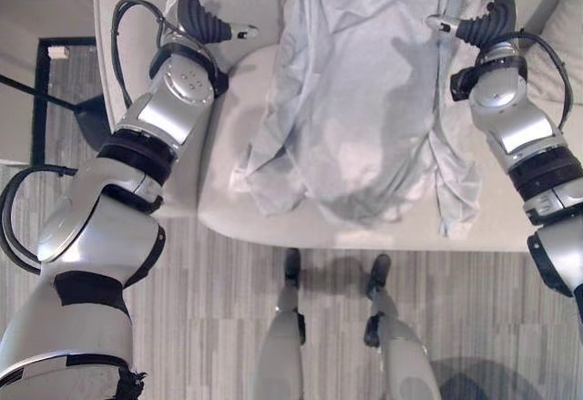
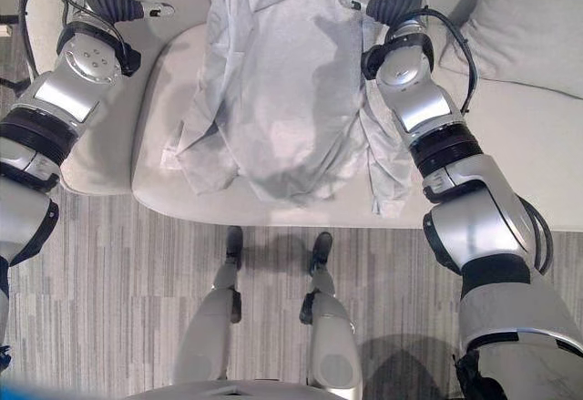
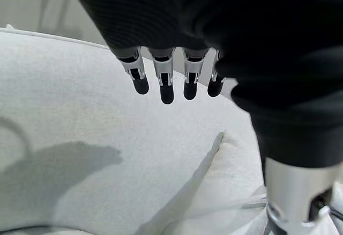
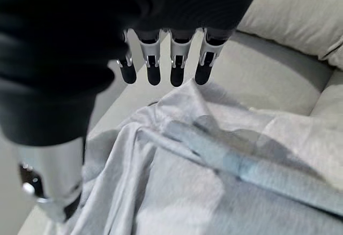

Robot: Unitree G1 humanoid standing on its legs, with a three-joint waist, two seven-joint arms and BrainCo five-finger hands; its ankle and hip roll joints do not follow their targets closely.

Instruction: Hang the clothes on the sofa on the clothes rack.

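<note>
Nearest the robot: grey striped floor running up to the front edge of the sofa.

On the sofa seat: one pale grey garment, spread lengthwise from the seat's front edge back toward the backrest. It is rumpled, with folds bunched at the near hem and along both side edges; one strip of cloth reaches nearly to the front edge of the seat on the robot's right side.

Left hand: held over the bare cushion just to the left of the garment, apart from the cloth. In its wrist view the fingers hang in a straight, relaxed row above the cushion, nothing between them.

Right hand: held at the garment's right edge, further back on the seat. Its wrist view has the fingers straight and relaxed, directly above the wrinkled cloth; contact cannot be told.

Far right: a light cushion leaning against the sofa back.
</note>
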